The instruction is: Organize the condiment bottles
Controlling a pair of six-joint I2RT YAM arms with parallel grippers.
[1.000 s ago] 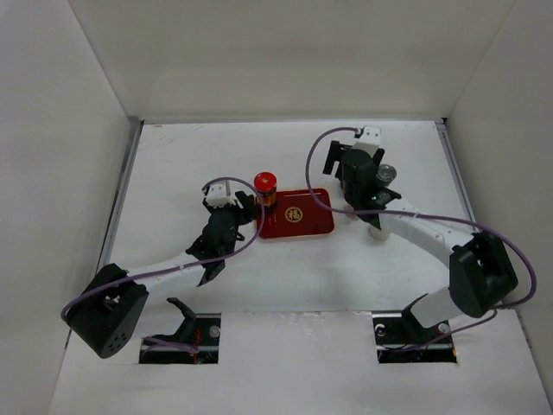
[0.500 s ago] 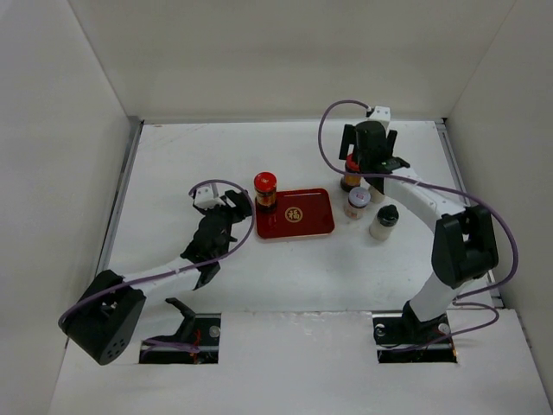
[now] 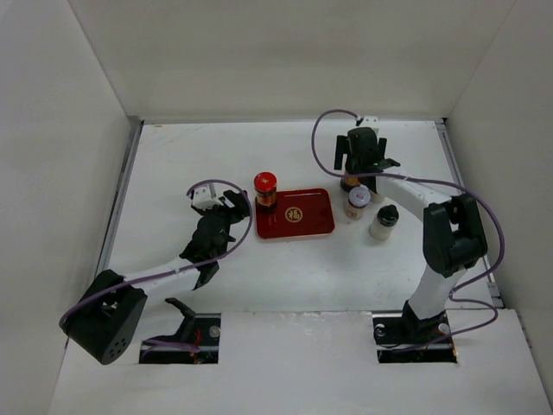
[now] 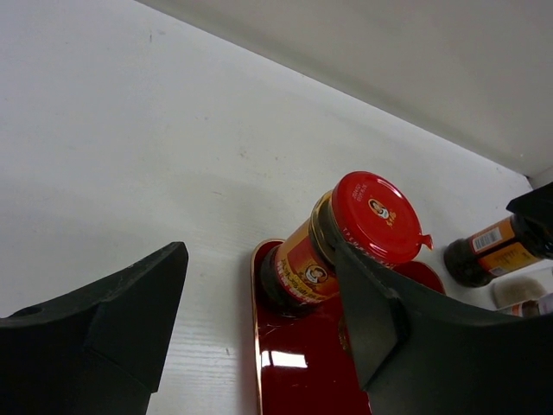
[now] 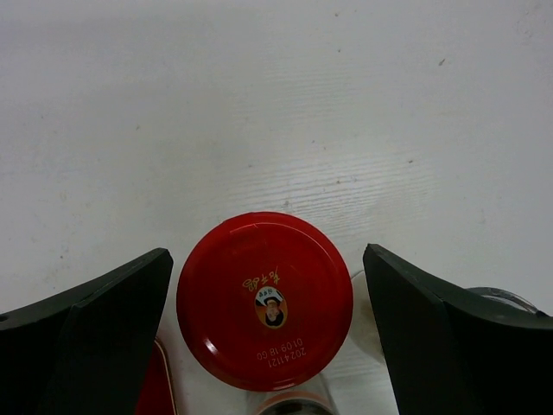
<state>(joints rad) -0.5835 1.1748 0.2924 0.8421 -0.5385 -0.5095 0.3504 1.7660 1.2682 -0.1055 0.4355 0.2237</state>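
Note:
One red-capped jar (image 3: 265, 190) stands on the far left corner of the red tray (image 3: 302, 220). My left gripper (image 3: 226, 210) is open just left of it; in the left wrist view the jar (image 4: 298, 268) shows past the right finger (image 4: 406, 328). The second red-capped jar (image 3: 349, 184) stands on the table right of the tray. My right gripper (image 3: 359, 160) hangs open straight above it, with its cap (image 5: 265, 298) between the fingers, not touching. Two smaller jars (image 3: 357, 202) (image 3: 384, 221) stand close by, nearer to me.
White walls close in the table on the left, back and right. The second red-capped jar (image 4: 484, 255) and a small jar (image 4: 518, 294) show at the right of the left wrist view. The tray's middle (image 4: 302, 363) is bare.
My right gripper has come down lower above the back red-capped jar. My left gripper has barely moved, still just left of the jar on the tray.

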